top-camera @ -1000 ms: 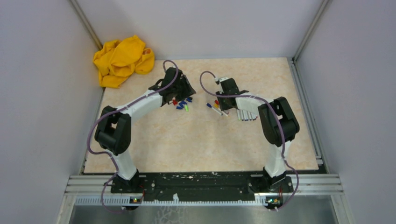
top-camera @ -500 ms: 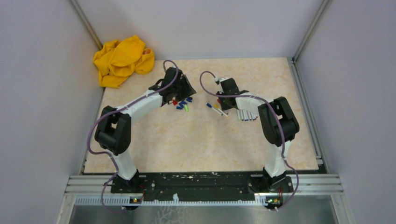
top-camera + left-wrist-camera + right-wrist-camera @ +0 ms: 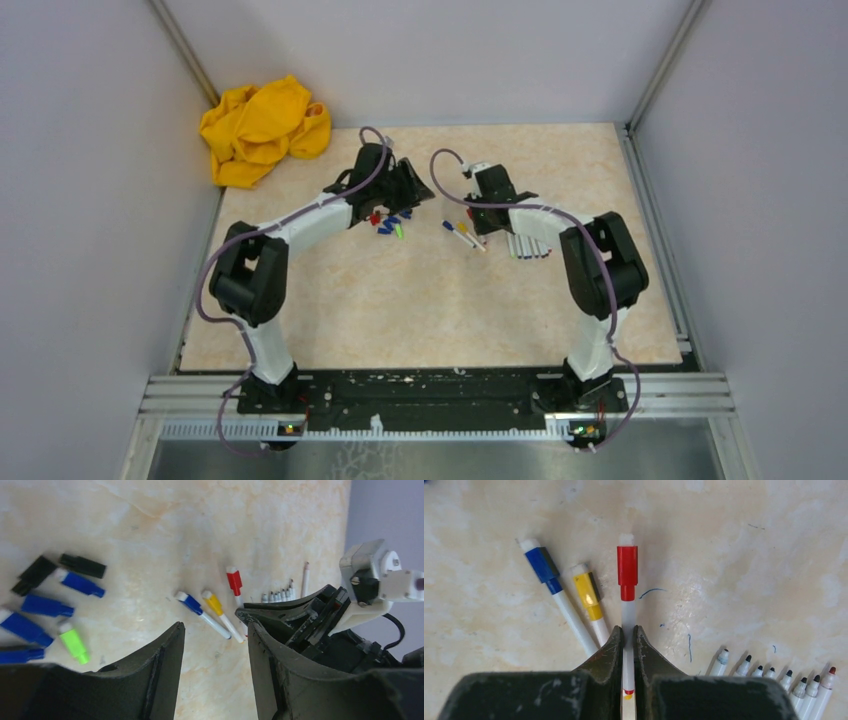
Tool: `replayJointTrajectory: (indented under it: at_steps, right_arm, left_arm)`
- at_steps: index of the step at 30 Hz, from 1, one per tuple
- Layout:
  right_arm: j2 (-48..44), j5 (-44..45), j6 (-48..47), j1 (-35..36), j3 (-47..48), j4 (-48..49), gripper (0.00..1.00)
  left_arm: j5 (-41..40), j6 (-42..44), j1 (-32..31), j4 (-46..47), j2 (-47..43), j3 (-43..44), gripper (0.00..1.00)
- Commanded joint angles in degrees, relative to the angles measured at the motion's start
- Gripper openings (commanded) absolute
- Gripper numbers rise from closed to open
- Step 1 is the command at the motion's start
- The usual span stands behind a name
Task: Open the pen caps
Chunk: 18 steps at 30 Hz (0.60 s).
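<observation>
My right fingers clench the thin white barrel behind its light, slick short red plastic cap; my left fingers, released, should pinch it.

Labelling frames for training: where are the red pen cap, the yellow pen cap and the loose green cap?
red pen cap [image 3: 627, 571], right wrist view, centre of cap.
yellow pen cap [image 3: 587, 594], right wrist view, centre of cap.
loose green cap [image 3: 74, 644], left wrist view, centre of cap.
</observation>
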Motion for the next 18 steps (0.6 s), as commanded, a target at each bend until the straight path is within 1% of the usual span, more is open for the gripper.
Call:
replayJointTrajectory:
  at_steps: [1,3,8,18]
  right_arm:
    - [-7.76,-4.82,1.28,0.17,-0.51,1.54,0.0]
    - [-8.75,-5.82,1.81,0.69,-0.81,1.7,0.0]
    - [-9.86,-9.05,3.03,2.08,-0.97,2.46,0.0]
    - [-9.86,-13.33,5.13,2.54,-0.53,4.77,0.0]
  left_arm:
    - [13.36,-2.09,-0.18,10.51,4.9,0.17,0.56]
    - [16.2,-3.5,-0.18,12.69,6.66,0.37,0.56]
    - [19.98,-6.49,-0.23,15.69,10.0,1.05,0.56]
    - [22.36,-10.72,-0.24,19.62,12.07,1.06,0.55]
